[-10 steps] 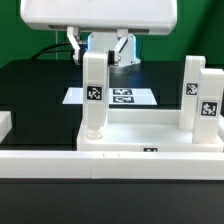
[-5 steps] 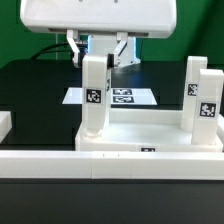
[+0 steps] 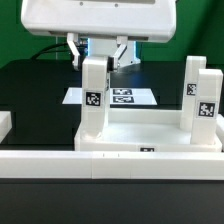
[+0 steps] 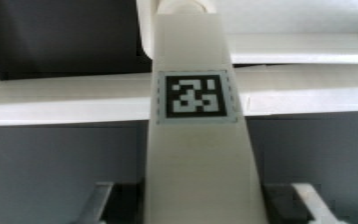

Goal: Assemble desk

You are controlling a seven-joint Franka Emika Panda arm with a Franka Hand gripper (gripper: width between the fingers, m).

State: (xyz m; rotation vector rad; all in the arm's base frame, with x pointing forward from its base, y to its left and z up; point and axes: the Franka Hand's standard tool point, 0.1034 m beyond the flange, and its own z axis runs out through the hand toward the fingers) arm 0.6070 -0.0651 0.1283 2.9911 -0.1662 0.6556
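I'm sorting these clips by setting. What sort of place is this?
Probably a robotics lab bench: white desk parts bearing printed square tags, a marker board lying on a black table, and a green backdrop.

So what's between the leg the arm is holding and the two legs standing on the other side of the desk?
In the exterior view, only the bare desk top lies between the held leg and the two standing legs; the marker board lies behind.

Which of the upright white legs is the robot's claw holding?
The leg on the exterior view's left: the gripper clasps its top. The two legs on the right stand free.
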